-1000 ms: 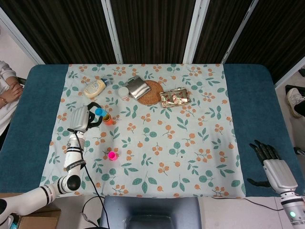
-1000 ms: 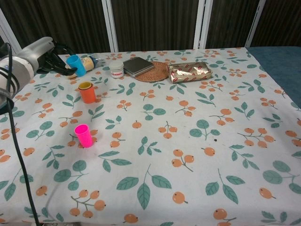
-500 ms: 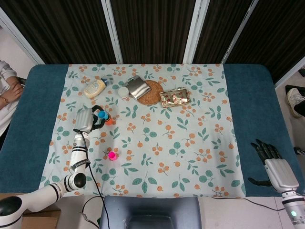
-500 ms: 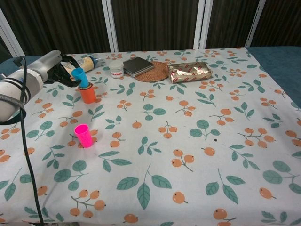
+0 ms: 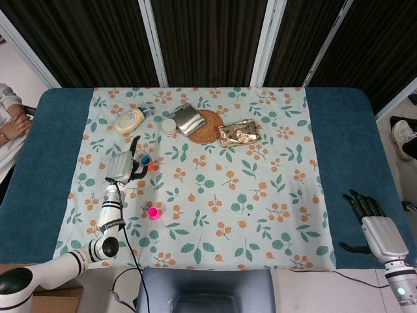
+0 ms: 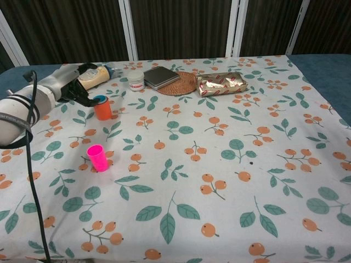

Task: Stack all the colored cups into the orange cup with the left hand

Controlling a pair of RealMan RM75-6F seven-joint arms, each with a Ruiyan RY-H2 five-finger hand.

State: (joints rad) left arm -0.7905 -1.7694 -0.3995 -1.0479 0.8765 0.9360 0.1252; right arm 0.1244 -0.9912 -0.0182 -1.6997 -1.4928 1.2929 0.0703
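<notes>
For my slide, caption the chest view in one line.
Left hand beside the orange cup with blue cup nested inside; pink cup waits.

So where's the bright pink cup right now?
The pink cup stands upright by itself on the left side of the table, nearer the robot than the orange cup, with the left robot hand up by that orange cup.

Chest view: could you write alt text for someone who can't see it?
The robot's left hand sits beside an orange cup with a blue cup nested inside, on a floral tablecloth. A pink cup stands alone nearer the camera.
</notes>
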